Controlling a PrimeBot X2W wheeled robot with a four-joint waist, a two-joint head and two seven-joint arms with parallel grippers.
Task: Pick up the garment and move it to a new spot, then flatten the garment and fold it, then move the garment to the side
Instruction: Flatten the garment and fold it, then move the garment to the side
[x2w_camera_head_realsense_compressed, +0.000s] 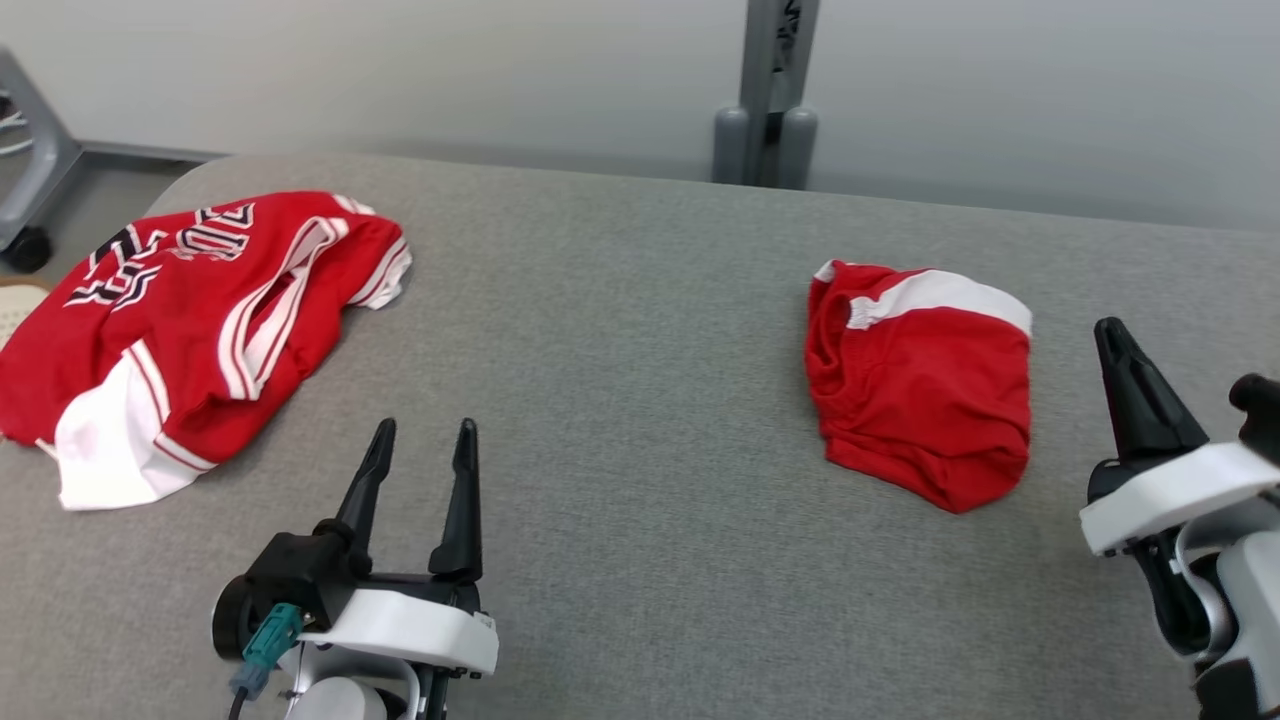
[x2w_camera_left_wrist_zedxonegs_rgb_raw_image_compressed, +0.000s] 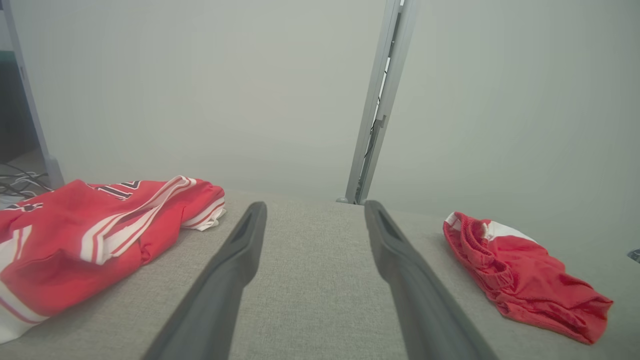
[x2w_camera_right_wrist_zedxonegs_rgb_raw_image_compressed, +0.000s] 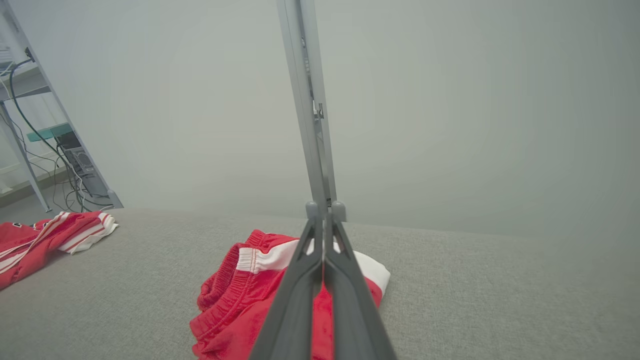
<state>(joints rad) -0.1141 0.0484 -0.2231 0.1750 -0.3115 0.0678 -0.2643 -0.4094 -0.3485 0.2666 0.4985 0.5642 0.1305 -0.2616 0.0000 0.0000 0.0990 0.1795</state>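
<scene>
1. My left gripper (x2w_camera_head_realsense_compressed: 425, 432) stands wide open and holds nothing. My right gripper (x2w_camera_right_wrist_zedxonegs_rgb_raw_image_compressed: 324, 225) has its fingers pressed together, also with nothing between them.
2. The red jersey (x2w_camera_head_realsense_compressed: 190, 330) lies crumpled on the grey desk (x2w_camera_head_realsense_compressed: 620, 400), well to the left of the metal post (x2w_camera_head_realsense_compressed: 775, 90) and nearer to me.
3. The red shorts (x2w_camera_head_realsense_compressed: 925, 400) lie to the right of the post and look already folded, so I judge the jersey is the garment to work on.
4. I expect it to be light, thin and limp. It will sag, bunch, and may slip between smooth fingers.
5. I would pinch the striped armhole band or the white hem, where the cloth is doubled, and lift slowly.
</scene>
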